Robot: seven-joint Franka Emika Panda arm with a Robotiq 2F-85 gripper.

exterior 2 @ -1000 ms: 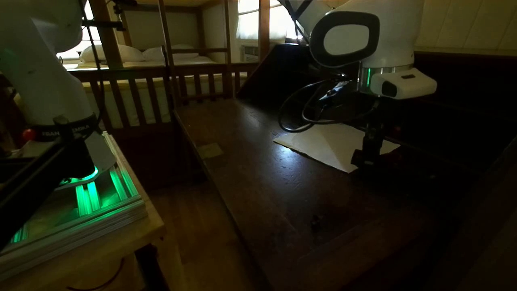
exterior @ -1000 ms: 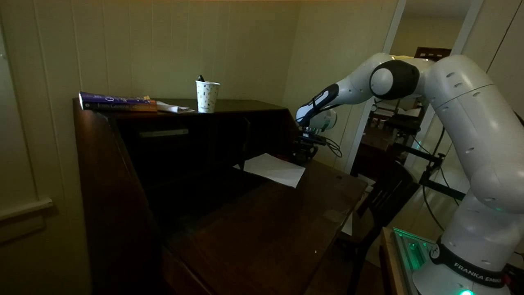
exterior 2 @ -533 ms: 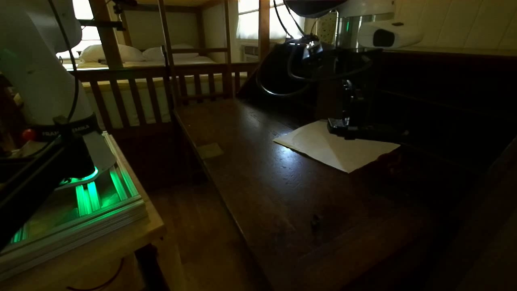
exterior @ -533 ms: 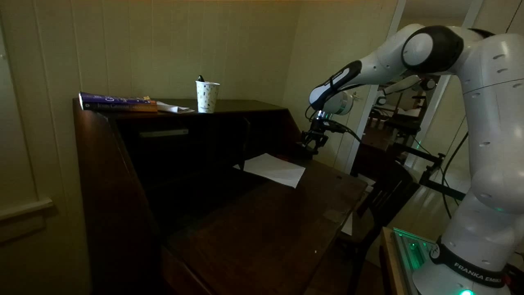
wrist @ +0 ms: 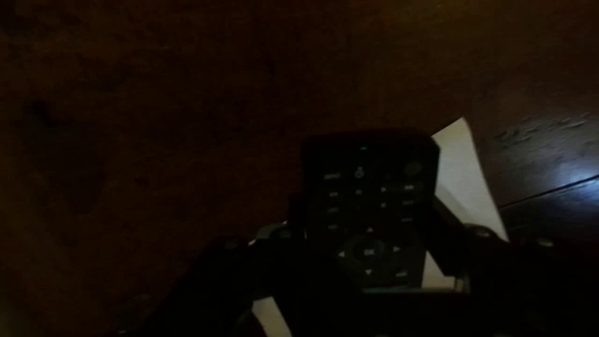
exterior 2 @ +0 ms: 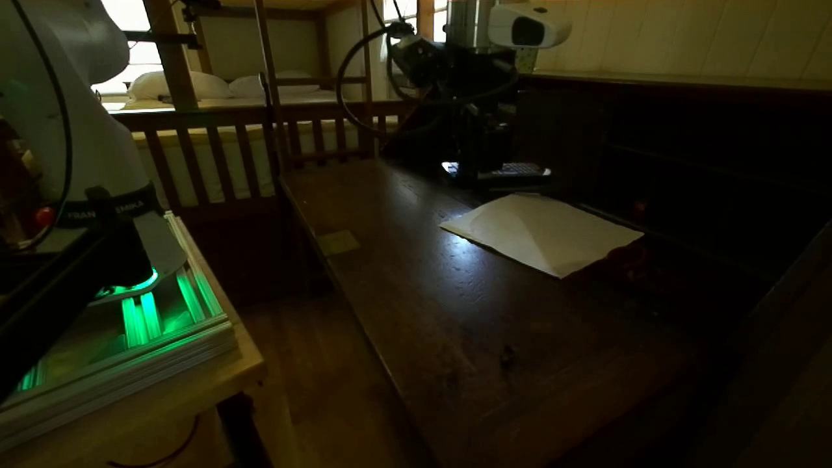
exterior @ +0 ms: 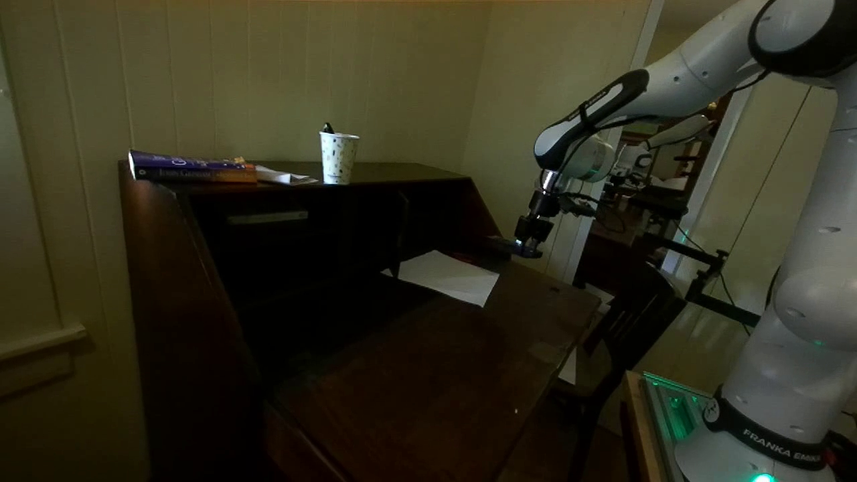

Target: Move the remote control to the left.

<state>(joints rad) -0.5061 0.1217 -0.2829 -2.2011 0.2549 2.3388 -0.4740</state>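
Note:
The black remote control [wrist: 369, 201] with pale button marks lies between the two fingers of my gripper [wrist: 367, 217] in the wrist view, and the fingers are shut on it. In an exterior view the remote [exterior 2: 523, 170] shows as a slim bar sticking out beside the dark gripper [exterior 2: 482, 168], at the far end of the desk. It looks held a little above the wood. In an exterior view the gripper [exterior: 529, 246] is at the desk's far right side, right of the white paper sheet [exterior: 445, 274]. The remote's lower end is hidden by the gripper in the wrist view.
The dark wooden desk [exterior 2: 416, 312] has a raised back with dark shelves. On its top stand a patterned cup [exterior: 338, 159] and books [exterior: 191, 173]. A dark chair [exterior: 626, 321] stands at the desk's front side. A wooden bed rail [exterior 2: 325, 140] is beyond the desk end.
My gripper has lifted and carried the remote past the paper, rightward in an exterior view and leftward toward the desk's far end in an exterior view. The paper, cup and books have not moved.

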